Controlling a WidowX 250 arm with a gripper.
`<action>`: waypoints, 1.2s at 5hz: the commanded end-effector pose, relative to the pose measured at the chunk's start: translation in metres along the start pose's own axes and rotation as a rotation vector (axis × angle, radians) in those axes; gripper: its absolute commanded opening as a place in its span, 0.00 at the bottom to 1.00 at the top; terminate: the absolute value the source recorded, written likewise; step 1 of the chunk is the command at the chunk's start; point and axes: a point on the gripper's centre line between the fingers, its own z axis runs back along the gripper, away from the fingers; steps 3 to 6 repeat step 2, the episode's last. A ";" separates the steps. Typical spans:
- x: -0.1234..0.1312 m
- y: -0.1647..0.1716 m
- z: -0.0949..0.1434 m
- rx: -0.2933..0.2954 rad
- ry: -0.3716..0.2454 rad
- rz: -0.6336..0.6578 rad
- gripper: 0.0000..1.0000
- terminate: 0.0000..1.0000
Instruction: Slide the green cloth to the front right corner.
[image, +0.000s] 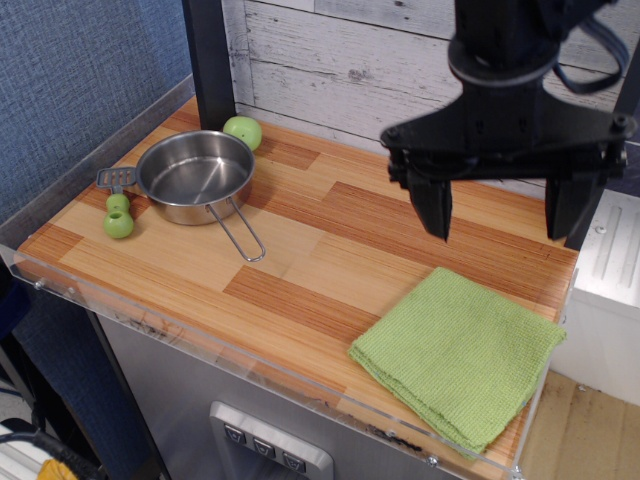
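Gripper hangs above the table with both fingers spread wide, holding nothing; its upper arm is cut off by the frame top. Green cloth lies flat at the front right corner, apart from the fingertips. Steel pan sits rear left, partly hiding a grey item, possibly a spatula. No legible writing appears anywhere.

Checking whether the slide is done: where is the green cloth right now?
The green cloth lies flat at the table's front right corner, beside the clear acrylic lip, below the raised open tool.
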 end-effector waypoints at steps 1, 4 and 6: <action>0.007 -0.002 0.016 -0.036 -0.048 0.011 1.00 0.00; 0.007 -0.002 0.016 -0.036 -0.048 0.011 1.00 1.00; 0.007 -0.002 0.016 -0.036 -0.048 0.011 1.00 1.00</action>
